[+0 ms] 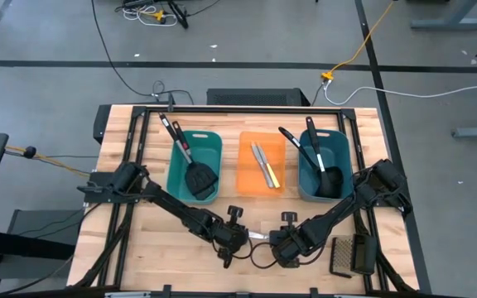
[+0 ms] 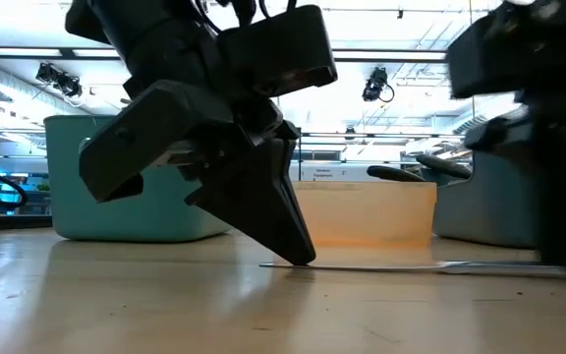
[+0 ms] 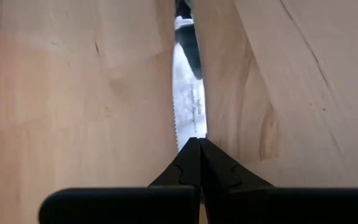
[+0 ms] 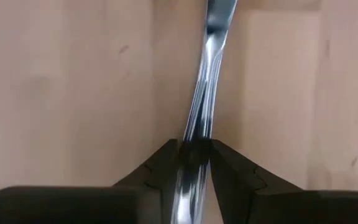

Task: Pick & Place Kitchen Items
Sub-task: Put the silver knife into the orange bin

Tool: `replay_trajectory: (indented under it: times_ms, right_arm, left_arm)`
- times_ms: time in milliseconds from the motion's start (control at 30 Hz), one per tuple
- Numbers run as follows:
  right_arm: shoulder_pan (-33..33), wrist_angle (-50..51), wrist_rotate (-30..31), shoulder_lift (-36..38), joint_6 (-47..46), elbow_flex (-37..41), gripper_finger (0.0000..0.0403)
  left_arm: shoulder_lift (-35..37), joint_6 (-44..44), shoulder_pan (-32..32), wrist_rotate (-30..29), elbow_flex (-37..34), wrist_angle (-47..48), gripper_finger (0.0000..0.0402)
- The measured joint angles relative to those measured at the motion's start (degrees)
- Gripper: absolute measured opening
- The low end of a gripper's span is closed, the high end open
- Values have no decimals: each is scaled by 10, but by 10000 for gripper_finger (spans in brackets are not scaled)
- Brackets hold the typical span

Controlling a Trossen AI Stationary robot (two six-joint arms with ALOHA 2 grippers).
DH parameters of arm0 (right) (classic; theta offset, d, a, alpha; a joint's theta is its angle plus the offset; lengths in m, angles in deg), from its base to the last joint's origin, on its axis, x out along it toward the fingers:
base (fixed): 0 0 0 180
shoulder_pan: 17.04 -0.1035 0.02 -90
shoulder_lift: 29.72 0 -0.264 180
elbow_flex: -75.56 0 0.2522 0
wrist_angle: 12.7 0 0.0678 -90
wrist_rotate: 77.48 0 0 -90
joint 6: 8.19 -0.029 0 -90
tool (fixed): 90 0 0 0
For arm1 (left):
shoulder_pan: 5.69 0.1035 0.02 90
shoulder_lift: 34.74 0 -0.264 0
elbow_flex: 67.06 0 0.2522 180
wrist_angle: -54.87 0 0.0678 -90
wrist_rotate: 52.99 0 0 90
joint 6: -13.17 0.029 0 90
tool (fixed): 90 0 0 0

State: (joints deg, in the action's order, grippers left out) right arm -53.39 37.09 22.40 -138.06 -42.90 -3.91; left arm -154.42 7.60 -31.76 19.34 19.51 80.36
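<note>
From above, the silver knife is a tiny sliver on the table between both claws. The wrist views show more: the left claw, shut, has its tips at the toothed blade's end, and the right claw straddles its handle. Behind stand 2 teal bins and 1 orange bin.

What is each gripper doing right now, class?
Left gripper: shut, tips at the small silver serrated knife's blade end.
Right gripper: part open, around the knife's handle.

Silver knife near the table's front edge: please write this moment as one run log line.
silver knife: flat on table | left gripper: shut, tips at blade end | right gripper: around handle | lifted: no
</note>
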Motion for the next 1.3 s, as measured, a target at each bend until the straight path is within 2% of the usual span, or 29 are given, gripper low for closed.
replay_trajectory:
  times_ms: [167, 567, 733, 1000, 1100, 1233, 1300]
  right_arm:
    - [4, 25, -60, 41, -42, -2, 123]
    - [8, 35, -91, 11, -113, -3, 187]
    - [8, 39, -88, -8, -113, -5, 195]
    - [9, 59, -84, -31, -114, -6, 161]
    - [8, 62, -70, -32, -113, -6, 136]
    - [8, 65, -59, -33, -102, -6, 83]
    - [4, 65, -52, -33, -96, -6, 79]
  left_arm:
    - [-1, -3, 0, 9, -1, 1, 0]
    - [-2, -3, 0, 13, -3, -1, 0]
    - [-3, 0, 0, 14, -3, -4, 0]
    - [-3, 2, 0, 19, -3, -5, 0]
    - [-3, 2, 0, 20, -4, -5, 0]
    - [-3, 2, 0, 21, -3, -6, 0]
    - [-3, 5, 0, 21, -4, -7, 3]
